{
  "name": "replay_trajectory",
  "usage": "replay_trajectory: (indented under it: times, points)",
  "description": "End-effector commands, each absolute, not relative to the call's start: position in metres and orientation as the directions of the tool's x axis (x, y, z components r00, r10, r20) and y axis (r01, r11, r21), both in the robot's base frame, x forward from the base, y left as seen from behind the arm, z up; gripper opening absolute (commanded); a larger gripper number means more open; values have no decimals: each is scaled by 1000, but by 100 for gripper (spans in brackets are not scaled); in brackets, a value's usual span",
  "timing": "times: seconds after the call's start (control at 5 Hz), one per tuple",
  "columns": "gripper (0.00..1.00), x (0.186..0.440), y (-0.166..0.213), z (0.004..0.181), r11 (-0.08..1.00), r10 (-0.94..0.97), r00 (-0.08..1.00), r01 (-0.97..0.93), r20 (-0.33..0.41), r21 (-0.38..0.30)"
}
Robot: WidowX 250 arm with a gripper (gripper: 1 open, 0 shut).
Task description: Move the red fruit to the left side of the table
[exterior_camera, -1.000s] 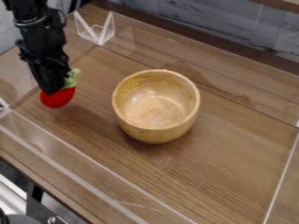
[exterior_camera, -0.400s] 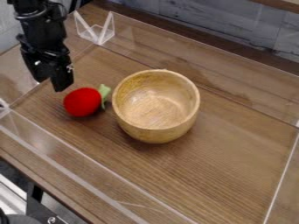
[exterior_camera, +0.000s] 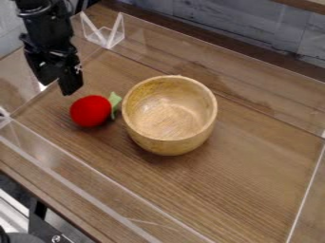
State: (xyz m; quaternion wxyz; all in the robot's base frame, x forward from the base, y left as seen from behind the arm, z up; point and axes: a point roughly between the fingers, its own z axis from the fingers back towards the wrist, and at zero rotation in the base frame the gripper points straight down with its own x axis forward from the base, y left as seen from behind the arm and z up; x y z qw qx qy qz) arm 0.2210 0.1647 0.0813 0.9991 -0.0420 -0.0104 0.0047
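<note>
The red fruit (exterior_camera: 89,111) lies on its side on the brown wood-grain table (exterior_camera: 241,180), its green leafy top pointing right and touching the rim of the wooden bowl (exterior_camera: 169,115). My black gripper (exterior_camera: 57,79) hangs just above and to the left of the fruit, pointing down. Its fingers stand open with nothing between them, clear of the fruit.
The light wooden bowl sits mid-table and holds nothing. Clear acrylic walls (exterior_camera: 76,176) edge the table at the front, left and back. A clear bracket (exterior_camera: 105,30) stands at the back wall behind the arm.
A second ago the gripper was shut on the red fruit near the left wall. It opened, and the fruit rolled right until it rested against the bowl. The gripper rose slightly.
</note>
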Motion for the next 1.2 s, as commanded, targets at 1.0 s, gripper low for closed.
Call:
replay_trajectory:
  times: [1.0]
  points:
    - [100,242,155,78,997,-15,997,21,82,-74]
